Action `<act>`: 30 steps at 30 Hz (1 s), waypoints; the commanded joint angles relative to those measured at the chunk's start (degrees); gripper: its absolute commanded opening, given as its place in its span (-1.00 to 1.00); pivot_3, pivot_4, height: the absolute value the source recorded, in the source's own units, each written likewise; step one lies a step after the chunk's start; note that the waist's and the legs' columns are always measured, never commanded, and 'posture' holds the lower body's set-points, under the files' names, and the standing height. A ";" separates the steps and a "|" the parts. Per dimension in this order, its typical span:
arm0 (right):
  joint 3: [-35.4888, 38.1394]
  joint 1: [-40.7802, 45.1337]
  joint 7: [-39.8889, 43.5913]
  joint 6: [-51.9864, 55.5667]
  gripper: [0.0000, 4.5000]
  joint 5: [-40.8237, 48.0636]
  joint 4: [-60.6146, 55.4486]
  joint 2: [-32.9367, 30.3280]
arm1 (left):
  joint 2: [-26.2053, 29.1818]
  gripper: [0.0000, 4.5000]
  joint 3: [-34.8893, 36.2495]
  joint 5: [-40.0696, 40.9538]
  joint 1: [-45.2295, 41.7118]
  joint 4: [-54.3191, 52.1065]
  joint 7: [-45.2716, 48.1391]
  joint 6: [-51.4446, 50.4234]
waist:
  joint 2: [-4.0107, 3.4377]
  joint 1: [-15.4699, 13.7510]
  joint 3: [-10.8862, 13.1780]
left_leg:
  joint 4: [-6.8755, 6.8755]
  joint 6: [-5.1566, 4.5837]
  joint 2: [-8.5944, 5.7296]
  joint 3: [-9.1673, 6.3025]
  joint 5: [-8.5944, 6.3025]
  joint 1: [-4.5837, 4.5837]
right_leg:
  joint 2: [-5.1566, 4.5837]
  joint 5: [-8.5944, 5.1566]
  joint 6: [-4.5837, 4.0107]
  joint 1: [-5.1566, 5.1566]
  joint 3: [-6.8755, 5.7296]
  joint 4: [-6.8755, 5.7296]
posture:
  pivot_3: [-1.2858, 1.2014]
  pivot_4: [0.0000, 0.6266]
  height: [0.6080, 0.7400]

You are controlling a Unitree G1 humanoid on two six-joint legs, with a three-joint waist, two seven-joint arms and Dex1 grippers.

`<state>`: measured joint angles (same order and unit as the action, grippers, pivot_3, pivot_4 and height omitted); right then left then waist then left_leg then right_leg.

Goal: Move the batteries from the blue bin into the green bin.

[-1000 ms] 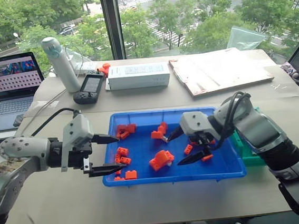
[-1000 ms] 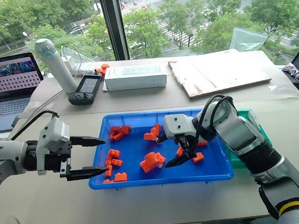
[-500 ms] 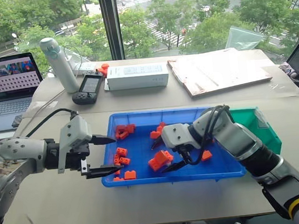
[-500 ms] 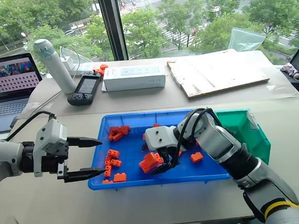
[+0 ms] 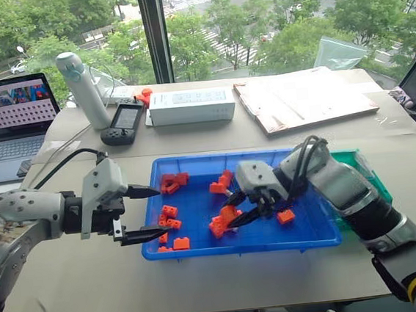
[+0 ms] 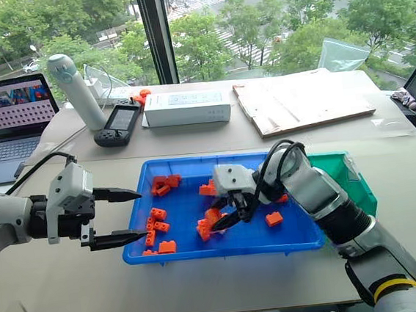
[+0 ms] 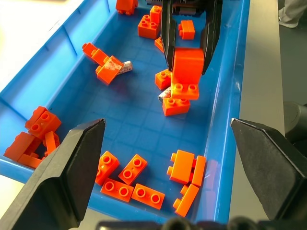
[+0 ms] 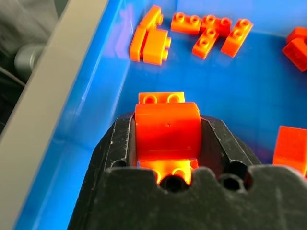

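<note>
Right hand [image 7: 188, 60] clamps an orange brick [image 8: 167, 129] over the blue bin [image 5: 202, 249]; a battery [image 7: 125, 68] lies among bricks. Risk: brick reaches green bin [image 6: 343, 180]. Left hand [image 5: 151, 213] open, empty.

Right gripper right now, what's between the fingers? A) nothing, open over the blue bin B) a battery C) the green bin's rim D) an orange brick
D: the right gripper is clamped on an orange brick, its fingers flanking it above the blue bin.
</note>
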<state>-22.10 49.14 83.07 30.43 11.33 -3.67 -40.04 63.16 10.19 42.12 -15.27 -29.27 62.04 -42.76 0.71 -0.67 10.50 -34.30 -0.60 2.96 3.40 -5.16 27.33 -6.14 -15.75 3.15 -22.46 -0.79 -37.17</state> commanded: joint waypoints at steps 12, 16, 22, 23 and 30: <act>2.65 3.87 -1.75 -11.56 0.82 -7.58 9.58 -4.19 | 0.12 1.00 0.07 -0.36 -2.72 0.06 0.71 0.79 | 0.04 0.85 -0.02 | 0.21 -0.37 0.00 0.09 0.25 0.03 | 0.02 -0.03 -0.05 0.05 0.12 -0.03 | 0.03 -0.52 1.00; 1.62 1.02 1.45 -6.77 0.99 -2.53 0.48 -2.87 | 0.14 1.00 0.11 -0.54 -2.44 0.07 0.89 0.82 | 0.04 0.80 -0.02 | 0.22 -0.37 0.01 0.09 0.23 0.02 | 0.02 -0.04 -0.04 0.08 0.11 -0.01 | 0.03 -0.52 1.00; -1.97 -1.84 0.62 -9.21 0.99 -4.99 -1.76 -1.13 | 0.14 1.00 0.17 -0.69 -2.39 0.09 0.90 0.85 | 0.04 0.46 -0.02 | 0.10 0.03 0.00 0.05 -0.01 0.01 | 0.02 -0.04 -0.03 -0.01 0.05 0.00 | 0.03 -0.52 1.00; -2.51 -2.02 0.62 -9.52 0.99 -5.16 -1.73 -0.70 | 0.14 1.00 0.30 -0.64 -2.30 -0.03 0.81 0.78 | 0.04 0.43 -0.02 | 0.07 0.03 0.00 0.05 -0.01 0.01 | 0.01 -0.03 -0.03 -0.07 0.05 0.00 | 0.03 -0.52 1.00; -6.05 -1.50 -0.30 -15.83 0.99 -9.31 5.03 2.81 | 0.24 1.00 1.04 -0.62 -1.11 -0.86 0.36 0.71 | 0.04 0.52 -0.02 | 0.08 0.02 0.02 0.06 -0.01 0.01 | 0.02 -0.03 -0.02 -0.08 0.05 0.00 | 0.03 -0.52 1.00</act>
<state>-27.86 46.65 83.27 17.36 3.05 -0.44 -38.06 63.04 10.00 41.60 -16.33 -28.63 62.48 -42.58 0.76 -0.15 10.48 -34.22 -0.58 2.97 3.46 -5.16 27.33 -6.13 -15.77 3.13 -22.54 -0.74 -37.18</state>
